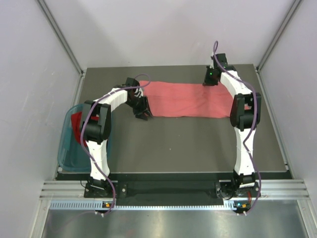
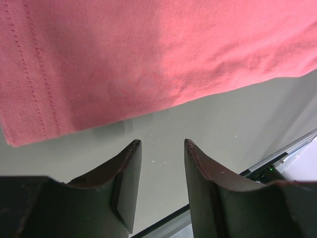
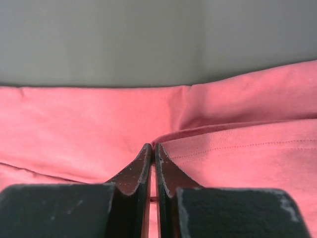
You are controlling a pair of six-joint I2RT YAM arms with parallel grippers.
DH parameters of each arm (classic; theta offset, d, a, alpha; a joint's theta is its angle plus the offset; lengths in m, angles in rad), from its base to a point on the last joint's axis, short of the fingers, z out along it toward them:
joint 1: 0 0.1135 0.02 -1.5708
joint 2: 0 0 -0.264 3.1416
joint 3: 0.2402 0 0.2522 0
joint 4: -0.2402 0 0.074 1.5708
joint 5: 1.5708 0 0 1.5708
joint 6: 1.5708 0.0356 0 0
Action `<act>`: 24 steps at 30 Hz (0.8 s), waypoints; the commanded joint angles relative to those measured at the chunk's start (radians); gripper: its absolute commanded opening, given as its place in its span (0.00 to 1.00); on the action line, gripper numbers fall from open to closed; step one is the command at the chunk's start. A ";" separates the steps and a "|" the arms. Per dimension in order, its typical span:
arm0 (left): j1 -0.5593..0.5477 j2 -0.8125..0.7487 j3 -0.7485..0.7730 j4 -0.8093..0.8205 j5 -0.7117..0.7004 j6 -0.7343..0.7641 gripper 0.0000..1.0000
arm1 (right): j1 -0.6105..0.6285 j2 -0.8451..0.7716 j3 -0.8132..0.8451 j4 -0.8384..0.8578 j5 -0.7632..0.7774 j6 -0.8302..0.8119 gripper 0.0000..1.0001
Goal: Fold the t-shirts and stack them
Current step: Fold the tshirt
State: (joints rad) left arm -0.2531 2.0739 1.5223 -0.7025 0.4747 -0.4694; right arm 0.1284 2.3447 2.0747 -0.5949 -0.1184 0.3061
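Salmon-pink t-shirt: right end effector pinches it, left end effector gapes.

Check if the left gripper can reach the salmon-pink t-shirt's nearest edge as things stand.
Probably yes: the left gripper is open, its tips just short of the salmon-pink t-shirt edge, with only bare table between.

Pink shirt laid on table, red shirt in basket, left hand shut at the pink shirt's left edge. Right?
No. The left hand is open, fingers apart with nothing between them; the left wrist view shows it. The rest holds: pink shirt on the table, red shirt in the basket, hand at the pink shirt's left edge.
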 commanded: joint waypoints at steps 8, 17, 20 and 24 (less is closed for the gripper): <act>0.005 -0.001 0.022 0.023 0.011 0.006 0.45 | -0.024 -0.059 -0.073 0.000 -0.076 -0.042 0.05; 0.003 0.003 0.032 0.031 0.021 -0.009 0.45 | -0.044 -0.056 -0.041 0.055 -0.105 -0.032 0.08; 0.003 0.000 0.033 0.031 0.019 -0.011 0.45 | -0.049 -0.091 -0.080 0.118 -0.095 0.011 0.07; 0.005 -0.012 0.016 0.034 0.012 -0.011 0.45 | -0.050 -0.166 -0.230 0.257 -0.072 0.060 0.06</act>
State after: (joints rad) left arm -0.2531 2.0739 1.5227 -0.7017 0.4789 -0.4770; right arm 0.0887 2.2986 1.9064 -0.4648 -0.2024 0.3206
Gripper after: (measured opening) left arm 0.448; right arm 0.066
